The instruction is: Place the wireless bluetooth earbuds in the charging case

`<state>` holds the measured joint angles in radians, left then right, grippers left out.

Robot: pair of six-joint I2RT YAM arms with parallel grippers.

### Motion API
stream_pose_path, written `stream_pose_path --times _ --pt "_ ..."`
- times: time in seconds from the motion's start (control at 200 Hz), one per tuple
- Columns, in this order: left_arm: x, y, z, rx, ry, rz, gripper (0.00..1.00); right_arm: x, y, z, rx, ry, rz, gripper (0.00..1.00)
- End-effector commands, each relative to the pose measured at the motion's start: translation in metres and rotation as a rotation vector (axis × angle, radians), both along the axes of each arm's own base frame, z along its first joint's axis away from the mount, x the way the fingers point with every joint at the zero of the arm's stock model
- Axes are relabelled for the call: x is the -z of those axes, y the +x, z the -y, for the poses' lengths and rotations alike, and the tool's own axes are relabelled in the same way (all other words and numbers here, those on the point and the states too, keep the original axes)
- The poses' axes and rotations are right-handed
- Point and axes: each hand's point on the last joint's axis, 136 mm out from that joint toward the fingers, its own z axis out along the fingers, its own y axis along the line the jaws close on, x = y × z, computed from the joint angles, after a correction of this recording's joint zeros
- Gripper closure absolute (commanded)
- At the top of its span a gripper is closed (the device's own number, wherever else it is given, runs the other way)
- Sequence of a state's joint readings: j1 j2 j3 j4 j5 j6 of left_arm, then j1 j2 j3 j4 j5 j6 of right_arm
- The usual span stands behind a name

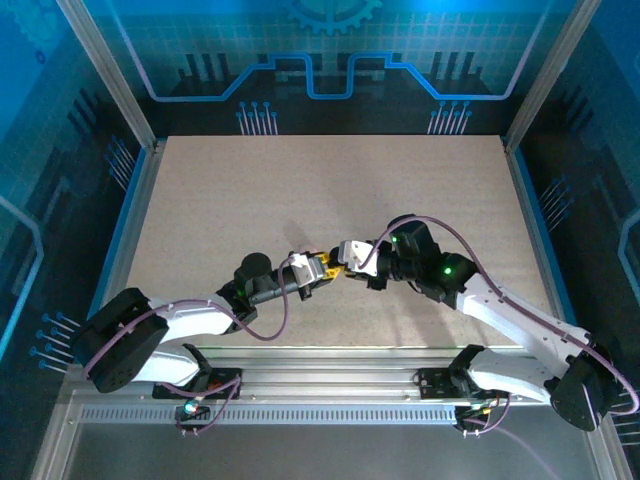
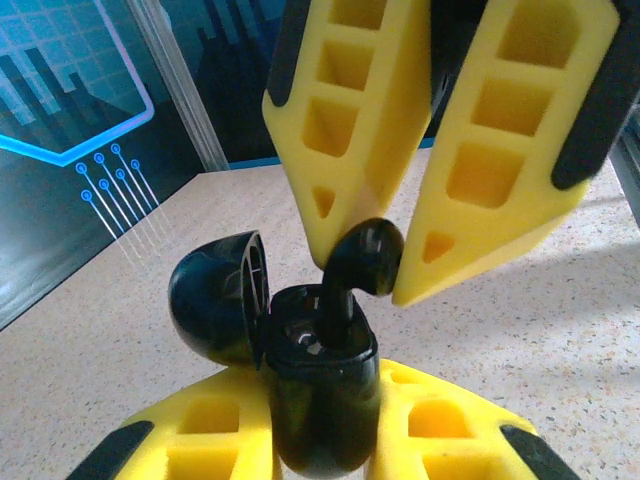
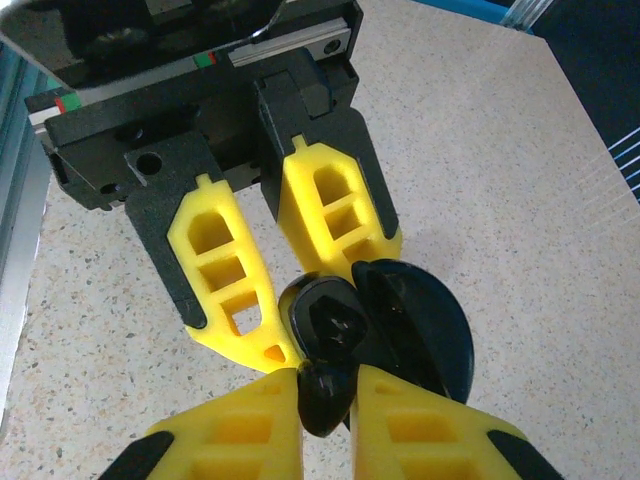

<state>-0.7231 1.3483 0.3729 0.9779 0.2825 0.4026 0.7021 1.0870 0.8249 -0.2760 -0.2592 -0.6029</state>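
My left gripper [image 2: 322, 425] is shut on a black charging case [image 2: 318, 390], held upright above the table with its round lid [image 2: 215, 295] swung open to the left. From above, my right gripper [image 2: 365, 268] is shut on a black earbud [image 2: 365, 255]; the bud's stem reaches down into the case's opening. In the right wrist view the earbud [image 3: 326, 392] sits pinched between my right gripper's fingers [image 3: 260, 420], just in front of the open case [image 3: 335, 318] that the left gripper [image 3: 330, 300] holds. The two grippers meet tip to tip at mid-table [image 1: 335, 268].
The speckled beige table [image 1: 330, 190] lies below both grippers. Metal frame posts [image 1: 105, 70] and blue panel walls enclose it at left, right and back. A metal rail [image 1: 330, 385] with both arm bases runs along the near edge.
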Motion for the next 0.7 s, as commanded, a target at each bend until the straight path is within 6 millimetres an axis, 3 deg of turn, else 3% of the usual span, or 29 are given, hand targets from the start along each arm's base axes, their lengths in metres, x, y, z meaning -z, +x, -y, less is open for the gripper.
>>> stream_pose_path --times 0.0,0.255,0.555,0.695 --pt "-0.021 0.0 0.0 -0.002 -0.041 0.074 0.82 -0.001 -0.007 -0.004 -0.021 -0.005 -0.017 0.8" --pt "-0.021 0.001 -0.001 -0.01 -0.051 0.069 0.82 -0.014 -0.006 -0.001 0.005 0.034 0.01 0.66" --pt "-0.023 0.002 -0.003 -0.022 -0.096 0.044 0.81 -0.044 -0.009 0.011 0.069 0.192 0.059 0.61" --pt "-0.027 0.0 -0.002 -0.015 -0.104 0.044 0.81 -0.036 -0.018 0.018 0.029 0.2 0.105 0.59"
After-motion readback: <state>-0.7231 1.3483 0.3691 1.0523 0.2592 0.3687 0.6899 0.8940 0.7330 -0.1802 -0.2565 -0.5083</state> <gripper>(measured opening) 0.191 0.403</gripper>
